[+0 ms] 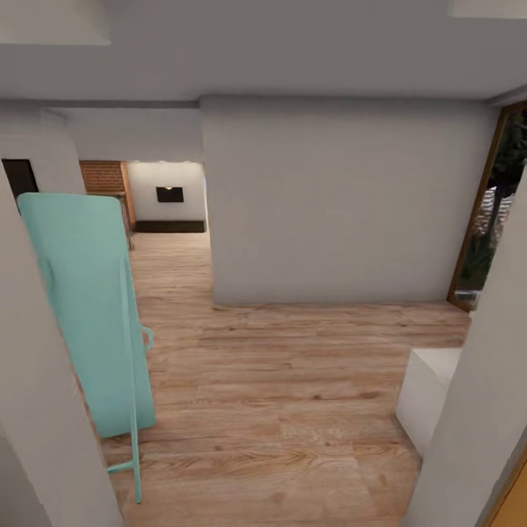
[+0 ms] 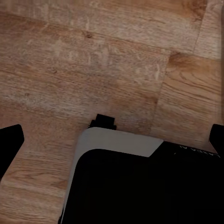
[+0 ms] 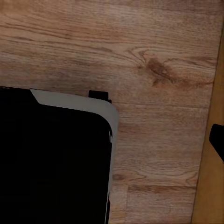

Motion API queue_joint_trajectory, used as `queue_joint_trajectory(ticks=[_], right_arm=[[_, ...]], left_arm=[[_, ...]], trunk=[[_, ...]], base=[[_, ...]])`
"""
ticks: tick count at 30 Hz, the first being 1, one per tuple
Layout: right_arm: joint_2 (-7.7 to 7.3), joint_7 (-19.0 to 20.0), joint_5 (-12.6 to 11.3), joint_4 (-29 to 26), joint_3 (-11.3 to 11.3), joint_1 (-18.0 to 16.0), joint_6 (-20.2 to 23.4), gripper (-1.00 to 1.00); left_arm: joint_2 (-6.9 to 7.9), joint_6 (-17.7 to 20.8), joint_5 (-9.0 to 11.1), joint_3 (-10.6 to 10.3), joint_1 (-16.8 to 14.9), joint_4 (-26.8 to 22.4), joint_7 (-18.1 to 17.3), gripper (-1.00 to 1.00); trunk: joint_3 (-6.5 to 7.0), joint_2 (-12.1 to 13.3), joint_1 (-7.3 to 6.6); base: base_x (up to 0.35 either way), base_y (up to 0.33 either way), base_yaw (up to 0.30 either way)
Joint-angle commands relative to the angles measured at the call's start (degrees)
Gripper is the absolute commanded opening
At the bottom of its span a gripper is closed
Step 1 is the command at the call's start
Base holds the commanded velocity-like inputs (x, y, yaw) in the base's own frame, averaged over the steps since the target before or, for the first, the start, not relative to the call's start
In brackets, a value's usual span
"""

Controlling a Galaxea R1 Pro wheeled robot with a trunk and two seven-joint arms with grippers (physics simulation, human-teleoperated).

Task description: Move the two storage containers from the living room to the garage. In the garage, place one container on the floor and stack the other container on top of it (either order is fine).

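1 distant living room (image 1: 167,205), brick, perhaps TV

The living room (image 1: 167,199) shows far back in the upper left of the head view, through an opening beyond a pale wood plank floor (image 1: 293,380) that runs from the near hallway toward it. Its white back wall carries a small black TV (image 1: 169,194), with a long low dark cabinet (image 1: 170,226) along the base of that wall. A strip of red-brick fireplace (image 1: 102,176) stands just left of the white wall.
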Motion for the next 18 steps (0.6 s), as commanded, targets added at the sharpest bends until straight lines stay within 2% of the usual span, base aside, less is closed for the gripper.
queue_joint_trajectory(ticks=[1, 18], right_arm=[[0.02, -0.01, -0.5, 0.17, 0.49, -0.07, -0.32, 1.0], [-0.07, -0.01, -0.5, 0.17, 0.42, -0.07, -0.3, 1.0]], left_arm=[[-0.02, -0.07, 0.24, 0.21, -0.03, 0.0, 0.13, 1.0], [-0.2, -0.05, 0.18, 0.21, -0.03, 0.0, 0.13, 1.0]], trunk=[[-0.08, -0.05, 0.04], [-0.08, -0.05, 0.04]], base=[[0.322, 0.0, 0.0], [0.322, 0.0, 0.0]])
